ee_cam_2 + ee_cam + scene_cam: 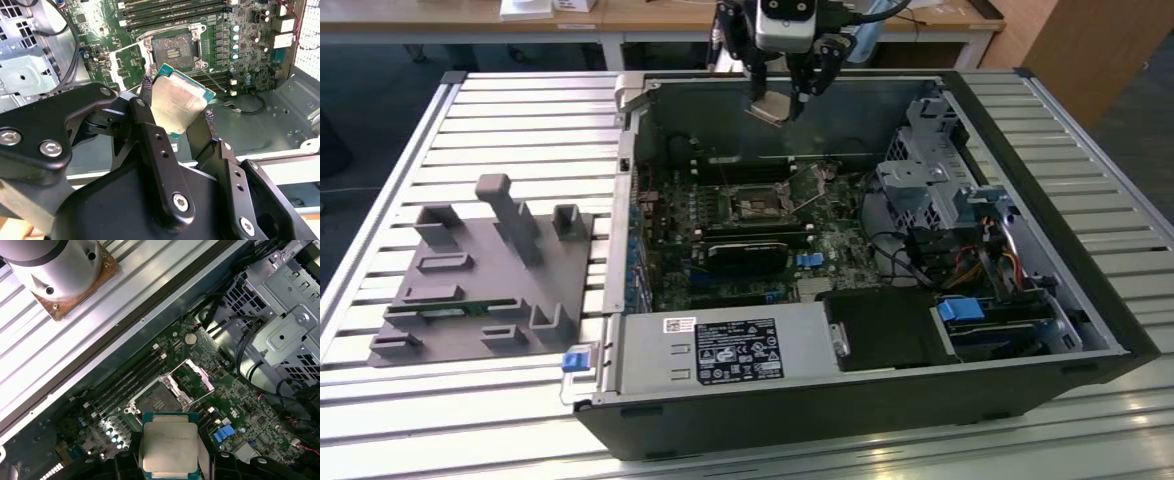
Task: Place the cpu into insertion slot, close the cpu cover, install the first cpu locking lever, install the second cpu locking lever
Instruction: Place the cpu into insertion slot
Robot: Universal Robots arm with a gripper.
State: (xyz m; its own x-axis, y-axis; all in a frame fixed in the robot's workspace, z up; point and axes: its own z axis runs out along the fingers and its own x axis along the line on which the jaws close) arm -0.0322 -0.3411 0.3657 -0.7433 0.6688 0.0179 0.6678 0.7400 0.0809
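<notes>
1. The tool [177, 99] is clenched on the cpu [170, 442], pinching two opposite edges. It holds the chip in the air over the open computer case [854, 410], well above the motherboard [235, 390]. With so slim a purchase, the chip could twist or slip out.
2. The insertion slot [172, 50] lies bare, and the cpu cover [127, 62] stands swung up just beside it. If the cpu came down off-square, a corner could strike the slot's contacts and bend them.
3. The pictures do not show whether the chip's rotation matches the slot. A mismatch would stop it seating, and pressing on it would do damage.
4. The raised cover stands close to the slot, so the tool's fingers [146, 82] could knock it during a descent.
</notes>
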